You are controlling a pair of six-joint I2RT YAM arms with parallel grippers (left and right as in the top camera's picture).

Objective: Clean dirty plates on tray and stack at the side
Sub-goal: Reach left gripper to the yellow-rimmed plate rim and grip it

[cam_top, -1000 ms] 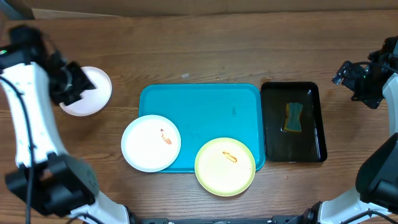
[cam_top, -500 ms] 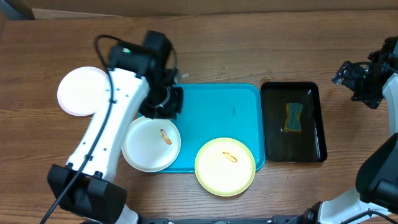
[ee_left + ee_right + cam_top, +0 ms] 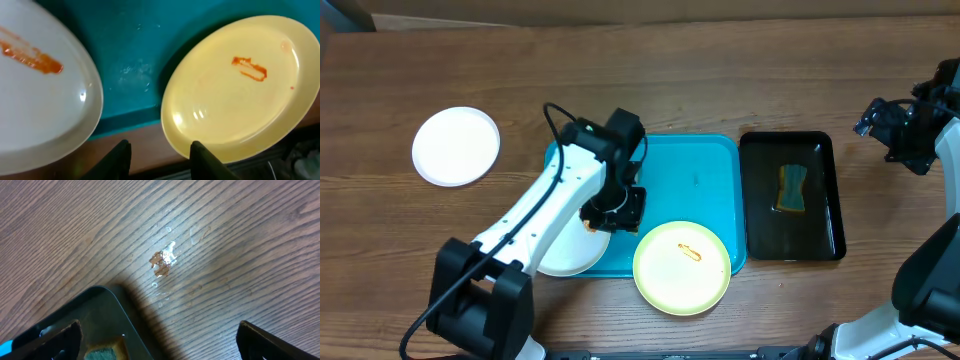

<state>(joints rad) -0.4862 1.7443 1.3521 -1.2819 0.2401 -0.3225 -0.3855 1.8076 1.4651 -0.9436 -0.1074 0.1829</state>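
The turquoise tray (image 3: 665, 170) lies mid-table. A white plate (image 3: 555, 258) with an orange smear overhangs its front left corner, partly hidden by my left arm. A yellow-green plate (image 3: 682, 266) with an orange smear overhangs its front edge. A clean white plate (image 3: 455, 147) sits on the table at far left. My left gripper (image 3: 615, 208) is open and empty, low over the tray between the two smeared plates. The left wrist view shows the white plate (image 3: 40, 100), the yellow-green plate (image 3: 240, 90), the tray (image 3: 135, 60) and the open fingers (image 3: 160, 155). My right gripper (image 3: 895, 135) is open and empty at far right.
A black tray (image 3: 820, 195) holding a sponge (image 3: 791, 189) stands right of the turquoise tray. The right wrist view shows the open fingers (image 3: 160, 345), the black tray's corner (image 3: 95, 320), the sponge (image 3: 107, 352) and a small brownish stain (image 3: 162, 262) on the wood.
My left arm has swung from the clean white plate at far left to the tray, ending between the two smeared plates. The right arm has not moved.
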